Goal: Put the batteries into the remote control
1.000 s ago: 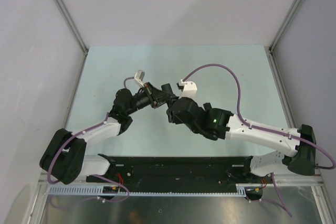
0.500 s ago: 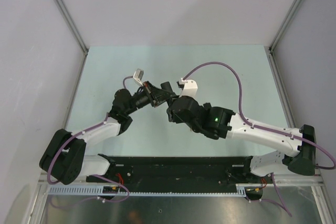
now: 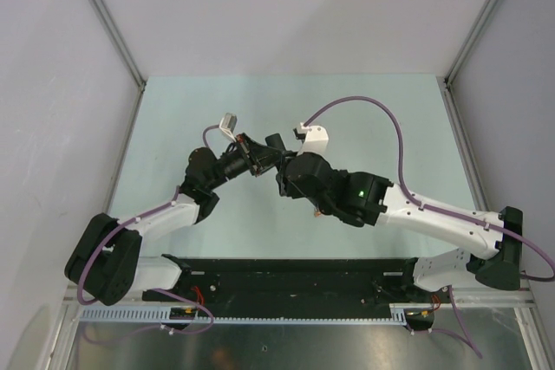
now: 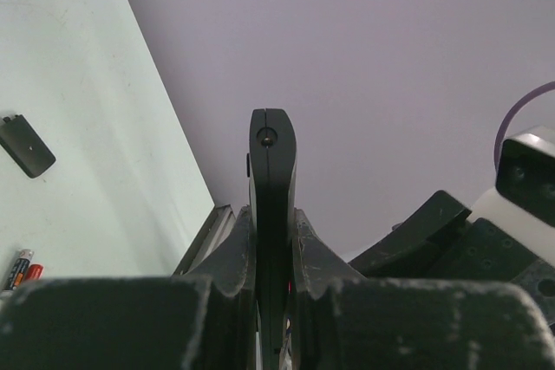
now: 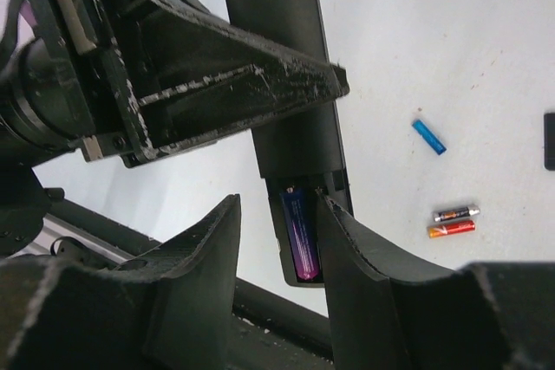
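The right gripper has eased its jaws a little wider around a bluish-purple battery lying in the open bay, so one cell looks seated. The left gripper clamps the remote control, slim and black, bay-up above mid-table; loose cells lie on the table.

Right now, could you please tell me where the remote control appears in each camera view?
Top external: the remote control is just left of centre, hard to make out.
Left wrist: remote control dead centre, edge-on, upright.
Right wrist: remote control from top centre downward, a battery in its open bay.
Shared landmark: the left gripper clamped on it.
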Robot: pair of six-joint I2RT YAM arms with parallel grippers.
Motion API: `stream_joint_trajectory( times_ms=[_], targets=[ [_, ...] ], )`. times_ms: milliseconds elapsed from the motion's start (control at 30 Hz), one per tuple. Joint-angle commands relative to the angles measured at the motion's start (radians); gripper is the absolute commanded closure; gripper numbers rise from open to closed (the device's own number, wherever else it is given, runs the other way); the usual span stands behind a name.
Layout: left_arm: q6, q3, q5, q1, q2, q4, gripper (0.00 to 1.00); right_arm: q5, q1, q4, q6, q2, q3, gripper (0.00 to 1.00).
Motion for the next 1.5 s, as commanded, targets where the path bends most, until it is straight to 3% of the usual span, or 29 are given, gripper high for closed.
stream_joint_trajectory(
  times_ms=[0,433,633,767,967,1167,1467],
  targets=[
    [-0.019,0.000,0.012,-0.011,-0.027,0.067,1.00,0.067,-0.019,-0.006,-0.048,-0.022,0.072,0.55],
    [-0.019,-0.004,0.024,-0.009,-0.019,0.067,1.00,0.097,-0.042,-0.121,-0.030,-0.137,0.080,0.49],
    [-0.068,-0.012,0.041,-0.009,-0.010,0.101,1.00,-0.117,-0.148,-0.025,-0.015,-0.235,-0.027,0.45],
    [-0.105,-0.013,0.064,-0.008,0.002,0.141,1.00,-0.400,-0.249,0.083,0.016,-0.274,-0.167,0.41],
    [-0.123,-0.001,0.119,-0.008,0.024,0.181,1.00,-0.801,-0.407,0.310,0.091,-0.323,-0.337,0.23],
    [-0.136,0.002,0.139,-0.012,0.050,0.199,1.00,-0.989,-0.485,0.523,0.177,-0.351,-0.460,0.23],
    [-0.131,0.019,0.138,-0.022,0.068,0.202,1.00,-1.078,-0.495,0.638,0.223,-0.331,-0.495,0.28]
  ],
)
